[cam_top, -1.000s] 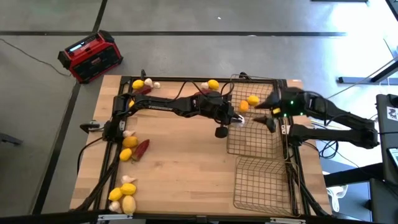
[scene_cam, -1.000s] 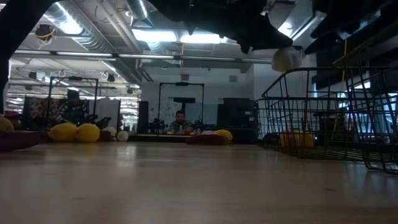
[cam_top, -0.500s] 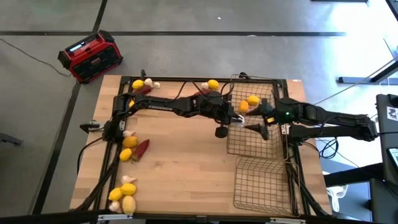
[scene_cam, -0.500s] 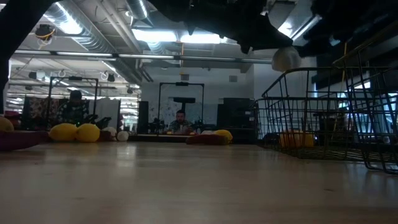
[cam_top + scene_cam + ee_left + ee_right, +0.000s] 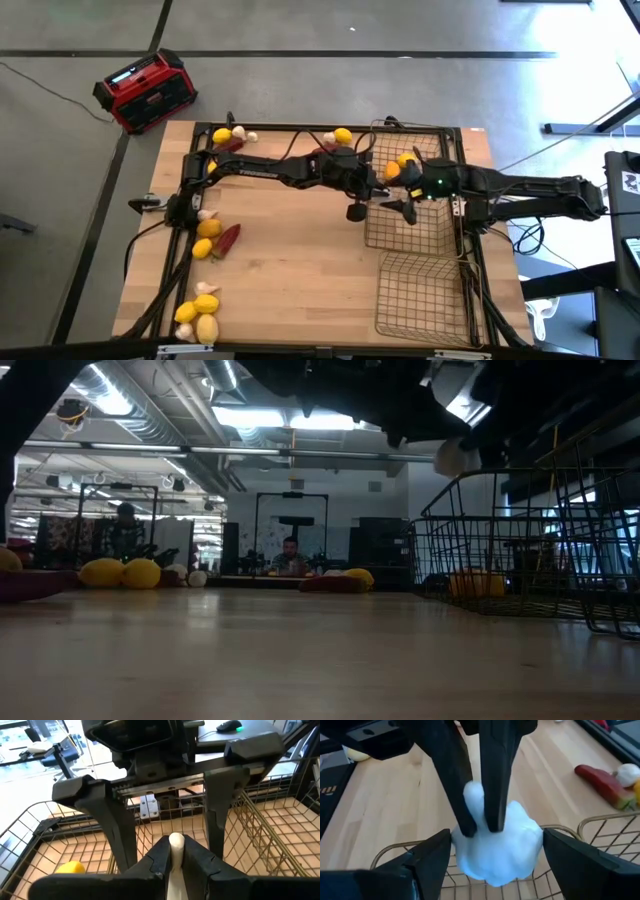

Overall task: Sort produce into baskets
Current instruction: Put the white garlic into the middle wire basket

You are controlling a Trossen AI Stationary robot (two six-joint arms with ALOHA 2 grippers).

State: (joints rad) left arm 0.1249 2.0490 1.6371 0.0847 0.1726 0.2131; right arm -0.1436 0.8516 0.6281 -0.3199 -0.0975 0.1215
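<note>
My left gripper [image 5: 175, 856] reaches from the table's left and is shut on a white garlic bulb [image 5: 500, 845]. It holds the bulb in the air at the left rim of the wire baskets [image 5: 410, 225]. My right gripper [image 5: 497, 839] comes from the right and is open. Its two fingers stand close on either side of the bulb, and I cannot tell whether they touch it. A lemon [image 5: 406, 160] lies in the far basket. In the low view the garlic [image 5: 458, 457] hangs above the basket rim. My left gripper pinches the garlic's narrow stem end [image 5: 175, 840] between its two fingers [image 5: 495, 775]. The fingers slant down from the table's left. The round bulb [image 5: 515, 835] hangs below the fingertips, clear of the table and the basket.
Lemons [image 5: 207, 228], a red chili [image 5: 228, 238] and garlic lie along the table's left side. More lemons [image 5: 200, 318] are at the near left corner, and others [image 5: 343, 135] at the far edge. A tilted basket [image 5: 425, 295] sits near right. A red radio [image 5: 145, 90] stands on the floor.
My right gripper has moved toward the table's left and down, to the garlic that my left gripper holds. It has stayed open, and its fingers now stand on either side of the bulb. The garlic has not moved.
</note>
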